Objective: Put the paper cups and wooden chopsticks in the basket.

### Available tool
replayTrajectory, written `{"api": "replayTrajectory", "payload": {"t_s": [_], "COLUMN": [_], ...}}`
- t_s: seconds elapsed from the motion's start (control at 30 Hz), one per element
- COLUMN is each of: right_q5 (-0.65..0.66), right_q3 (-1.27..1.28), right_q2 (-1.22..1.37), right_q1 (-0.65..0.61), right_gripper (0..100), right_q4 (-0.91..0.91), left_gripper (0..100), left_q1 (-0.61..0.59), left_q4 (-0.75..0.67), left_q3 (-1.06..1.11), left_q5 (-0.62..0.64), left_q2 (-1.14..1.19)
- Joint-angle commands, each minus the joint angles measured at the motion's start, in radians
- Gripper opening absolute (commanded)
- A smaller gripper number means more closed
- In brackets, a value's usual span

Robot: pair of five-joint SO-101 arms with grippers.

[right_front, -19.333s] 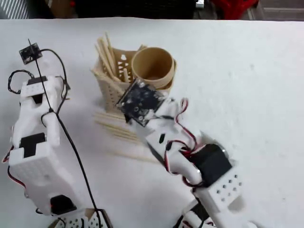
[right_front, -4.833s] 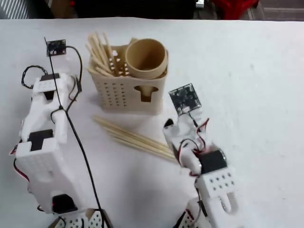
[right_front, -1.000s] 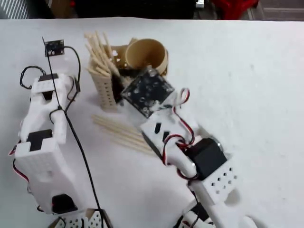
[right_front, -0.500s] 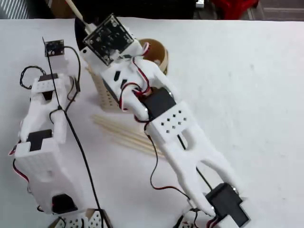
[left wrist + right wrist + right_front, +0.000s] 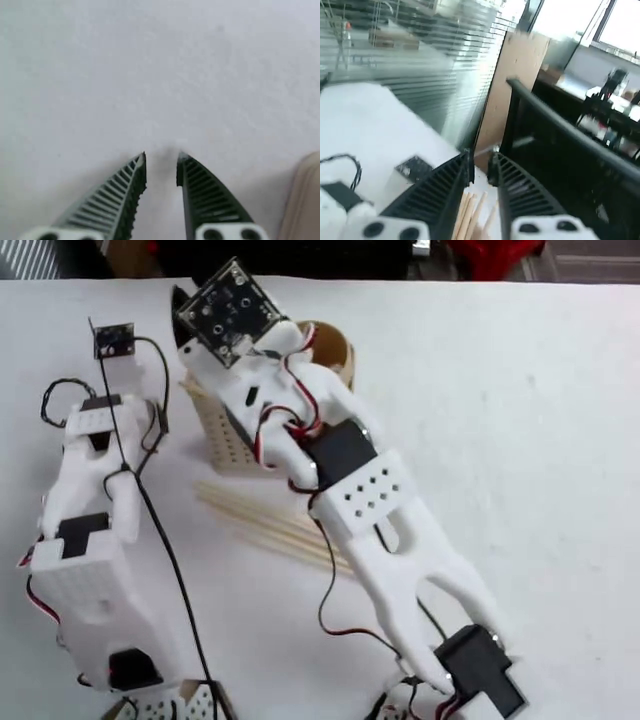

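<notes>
The perforated basket [image 5: 222,436] stands at the back of the table, mostly covered by my right arm stretched over it. A paper cup [image 5: 334,344] sits inside it, and wooden chopstick ends [image 5: 471,212] stick up below my right gripper [image 5: 480,162]. That gripper is raised above the basket's far left corner, facing the room, with a narrow gap between its fingers and nothing in it. Several loose chopsticks [image 5: 255,523] lie on the table in front of the basket. My left gripper [image 5: 161,159] hangs over bare table, slightly open and holding nothing.
The left arm [image 5: 88,502] rests at the table's left side, its cable running beside the basket. A beige edge [image 5: 306,200] shows next to the left gripper. White tabletop [image 5: 500,420] stretches to the right.
My right arm swung up from in front of the basket and stretched over it. Half a second ago a chopstick stuck out of its gripper; now none shows there. The left arm shifted a little to the right.
</notes>
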Motion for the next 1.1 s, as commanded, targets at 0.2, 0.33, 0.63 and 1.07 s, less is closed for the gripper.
{"api": "replayTrajectory", "payload": {"t_s": [0.2,0.33,0.63,1.07], "right_q5": [0.014,0.242,0.287,0.296], "right_q3": [0.161,0.422,0.85,0.855], "right_q2": [-0.348,-0.34,-0.171,0.113], "right_q1": [-0.025,-0.061,-0.067,-0.064], "right_gripper": [2.7,3.1,10.8,12.6], "right_q4": [0.839,0.886,0.473,0.312], "left_gripper": [12,12,12,12], "left_q1": [-0.007,-0.007,-0.007,-0.005], "left_q4": [-0.02,-0.02,-0.02,-0.02], "left_q3": [-0.034,-0.034,-0.034,-0.034], "left_q5": [-0.002,-0.002,-0.002,-0.002], "left_q2": [-0.005,-0.005,-0.005,-0.005]}}
